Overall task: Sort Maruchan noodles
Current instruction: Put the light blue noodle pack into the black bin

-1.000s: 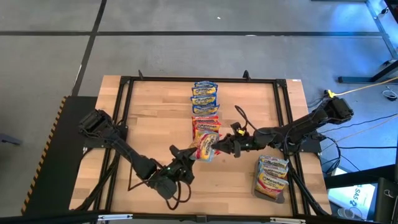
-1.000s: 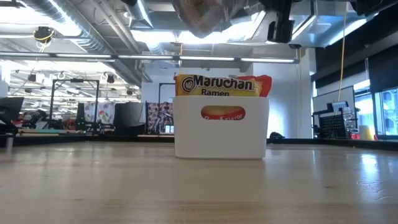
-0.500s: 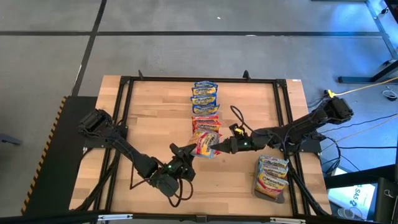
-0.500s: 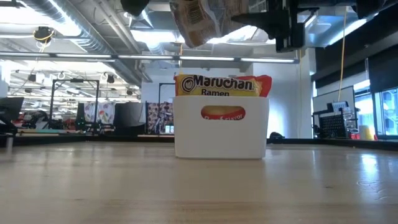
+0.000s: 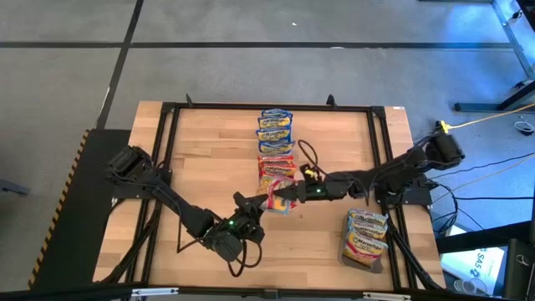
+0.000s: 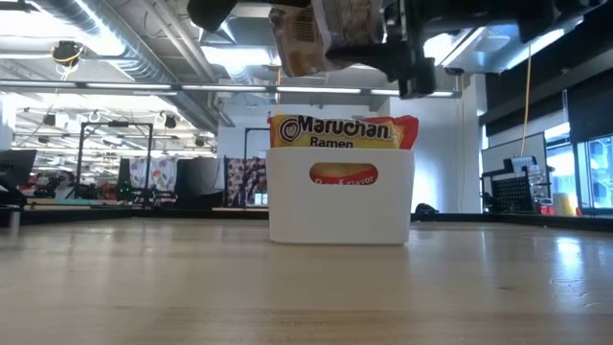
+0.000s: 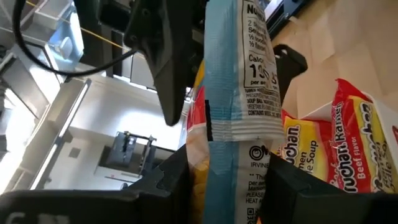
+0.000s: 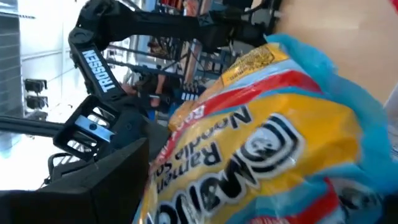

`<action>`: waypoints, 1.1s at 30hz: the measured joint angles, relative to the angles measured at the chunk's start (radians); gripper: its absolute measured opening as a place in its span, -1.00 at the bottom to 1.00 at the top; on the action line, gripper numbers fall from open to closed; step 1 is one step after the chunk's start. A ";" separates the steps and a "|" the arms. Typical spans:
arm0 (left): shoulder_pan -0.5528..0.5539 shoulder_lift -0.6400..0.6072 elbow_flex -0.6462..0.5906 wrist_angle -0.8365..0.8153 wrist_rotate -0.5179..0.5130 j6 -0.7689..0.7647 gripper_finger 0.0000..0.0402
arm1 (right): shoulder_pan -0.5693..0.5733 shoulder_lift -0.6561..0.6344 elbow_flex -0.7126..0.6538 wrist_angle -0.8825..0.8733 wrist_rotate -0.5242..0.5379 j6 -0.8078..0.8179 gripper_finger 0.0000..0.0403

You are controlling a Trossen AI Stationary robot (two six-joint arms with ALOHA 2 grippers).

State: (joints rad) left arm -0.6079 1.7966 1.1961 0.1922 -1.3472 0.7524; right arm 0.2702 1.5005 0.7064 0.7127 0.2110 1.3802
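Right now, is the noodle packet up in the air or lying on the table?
In the air: the left gripper holds the noodle packet above the table.

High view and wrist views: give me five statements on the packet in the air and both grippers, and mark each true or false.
1. The left gripper is clamped on the raised noodle packet. True.
2. The raised packet lies flat on the table. False: it hangs in the air between the two grippers.
3. The right gripper has its jaws shut tight. False: they stand wide open around the packet.
4. A stack of packets sits in the dark grey tray by the right arm's side. True.
5. The white tray is empty. False: a red-orange Maruchan packet stands in it.
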 joint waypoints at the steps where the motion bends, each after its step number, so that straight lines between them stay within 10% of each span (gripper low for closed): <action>1: 0.000 0.000 0.000 0.000 0.001 -0.002 -0.35 | -0.006 0.007 0.007 0.000 -0.008 -0.004 0.76; 15: -0.003 0.000 0.001 0.091 0.033 -0.118 -0.03 | -0.009 0.016 0.021 0.013 0.006 -0.046 0.10; 25: -0.056 0.002 0.002 0.117 -0.148 -0.111 0.10 | -0.009 0.015 0.023 0.050 0.004 -0.100 -0.50; 33: -0.158 0.002 0.002 0.117 -0.184 -0.063 0.10 | -0.008 -0.067 0.021 0.043 -0.029 -0.224 -0.60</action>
State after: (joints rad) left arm -0.7658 1.7981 1.1980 0.3096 -1.5314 0.6895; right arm 0.2623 1.4334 0.7273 0.7553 0.1825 1.1557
